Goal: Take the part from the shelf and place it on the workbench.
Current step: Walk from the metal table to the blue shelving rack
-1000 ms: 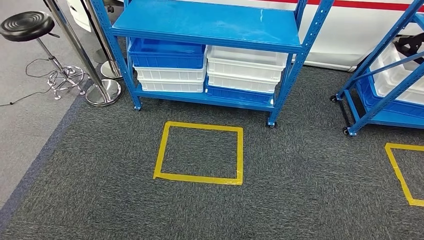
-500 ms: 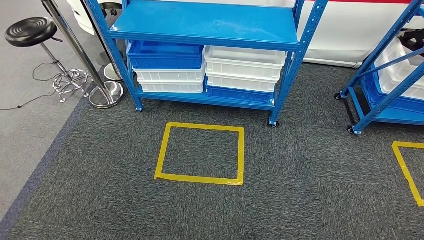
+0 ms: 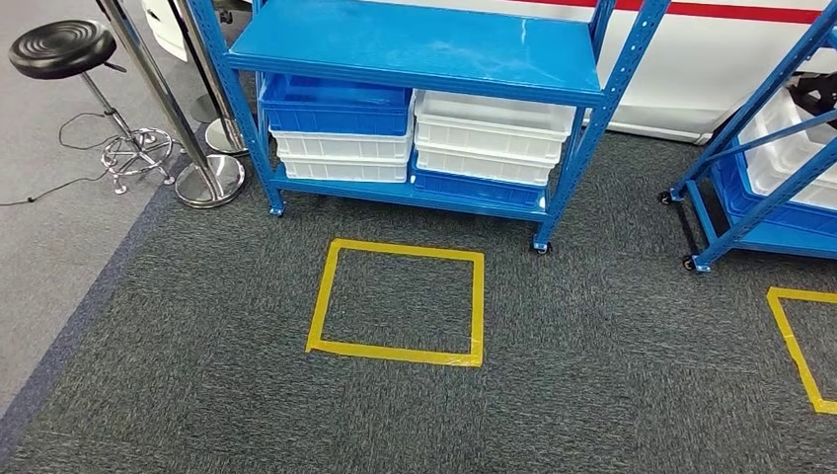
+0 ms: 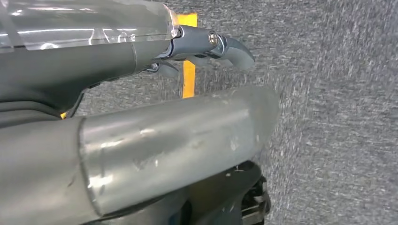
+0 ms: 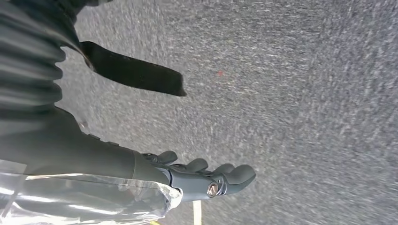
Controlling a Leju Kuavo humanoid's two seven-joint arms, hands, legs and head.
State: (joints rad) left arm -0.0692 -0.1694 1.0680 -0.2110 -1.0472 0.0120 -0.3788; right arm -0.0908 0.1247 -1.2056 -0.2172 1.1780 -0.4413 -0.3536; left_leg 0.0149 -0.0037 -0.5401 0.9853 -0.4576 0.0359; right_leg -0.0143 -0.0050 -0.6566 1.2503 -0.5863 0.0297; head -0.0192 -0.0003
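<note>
Status: task barely started, nothing picked yet.

- Head view: blue shelf [image 3: 415, 44] straight ahead, top board bare as far as it shows. Lower level holds stacked bins: blue bin [image 3: 336, 104] on white bins [image 3: 341, 156] on one side, white bins [image 3: 492, 133] over a blue one on the other. Can't see inside any of them, so I can't tell where the part is; my guess is it sits in a bin or higher up, out of frame.
- Yellow tape square [image 3: 398, 301] on the dark carpet [image 3: 592, 375], just in front of the shelf. Looks like a standing mark for the robot.
- Second blue rack [image 3: 765, 168] off to the right with its own bins and another tape mark near it. Black stool [image 3: 59, 47] and chrome posts off to the left.
- Left hand [image 4: 206, 47]: hangs over the carpet, fingers loosely curled, holds nothing.
- Right hand [image 5: 211, 178]: same, hangs over the carpet, fingers slightly curled and apart, holds nothing.
- No table in sight.

Left to do, by my read: step up to the shelf, find and grasp the part, turn to the table, set it down. So everything.
</note>
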